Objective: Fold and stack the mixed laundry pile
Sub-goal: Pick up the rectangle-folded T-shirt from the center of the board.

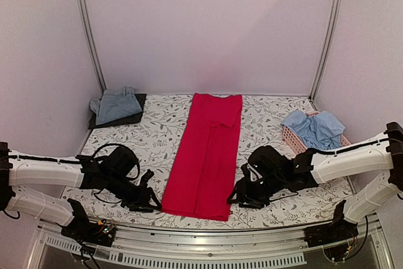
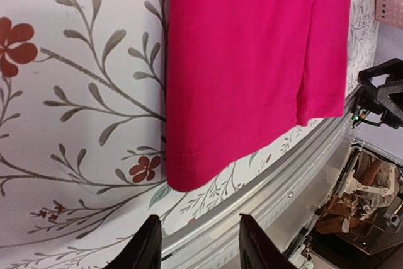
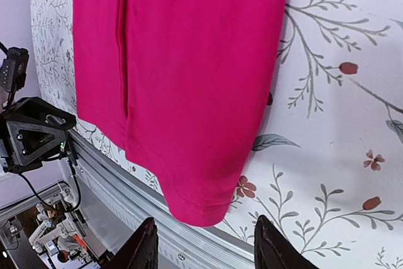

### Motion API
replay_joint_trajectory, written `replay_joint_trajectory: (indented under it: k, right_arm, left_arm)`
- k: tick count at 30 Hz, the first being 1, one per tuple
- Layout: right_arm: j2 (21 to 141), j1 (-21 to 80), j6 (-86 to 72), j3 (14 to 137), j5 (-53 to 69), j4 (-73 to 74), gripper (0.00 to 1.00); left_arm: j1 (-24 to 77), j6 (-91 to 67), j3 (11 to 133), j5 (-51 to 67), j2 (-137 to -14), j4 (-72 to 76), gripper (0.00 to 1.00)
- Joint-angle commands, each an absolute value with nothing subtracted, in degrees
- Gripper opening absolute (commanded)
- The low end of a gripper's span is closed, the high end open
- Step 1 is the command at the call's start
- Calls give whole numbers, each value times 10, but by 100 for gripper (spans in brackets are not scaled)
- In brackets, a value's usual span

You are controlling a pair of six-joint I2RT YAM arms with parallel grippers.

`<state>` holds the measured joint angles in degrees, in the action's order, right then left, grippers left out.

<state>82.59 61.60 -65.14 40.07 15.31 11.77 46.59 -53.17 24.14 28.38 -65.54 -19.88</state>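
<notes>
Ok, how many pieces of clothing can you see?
4: the red garment laid flat in the middle, the light blue shirt in the pink basket at right, a grey-blue folded piece on a dark piece at back left. The basket may hide more.

Garment point(image 1: 204, 155): solid bright red, no print; it reads magenta-pink in both wrist views.
Tablecloth point(image 1: 157, 137): white, printed with grey leafy vines and small dark-red flowers and buds.
Shirt point(image 1: 315, 127): plain light blue.
Basket point(image 1: 291, 140): pale pink, slatted.
Folded cloth point(image 1: 118, 104), back left: faded grey-blue, plain.
Dark cloth point(image 1: 135, 116) under it: charcoal to black.
Left arm point(image 1: 44, 171) and right arm point(image 1: 346, 159): white shells, black joints and cables.
Left gripper point(image 2: 200, 250) and right gripper point(image 3: 204, 247): black.
Walls point(image 1: 208, 23): pale lilac-white.
Rail point(image 1: 208, 240): silver-grey metal.
</notes>
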Motion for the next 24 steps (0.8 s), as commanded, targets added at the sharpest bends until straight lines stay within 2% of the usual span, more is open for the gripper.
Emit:
replay_joint_trajectory:
  k: [1, 11, 14, 17, 20, 24]
  right_arm:
    - [862, 642, -692, 395, 163, 43, 50]
    - [909, 678, -710, 397, 143, 65, 51]
    - [909, 678, -717, 387, 145, 41, 48]
    - [930, 681, -718, 390, 156, 15, 41]
    - [945, 685, -721, 389, 166, -17, 33]
    - [956, 687, -716, 391, 177, -38, 9]
  left_arm:
    - [452, -515, 245, 296, -691, -168, 41]
    - [436, -491, 261, 288, -756, -174, 38]
    - [434, -487, 261, 285, -770, -170, 38]
    - [434, -486, 263, 290, -785, -156, 34]
    - [434, -482, 265, 296, -794, -149, 27]
    - [435, -474, 267, 296, -786, -157, 8]
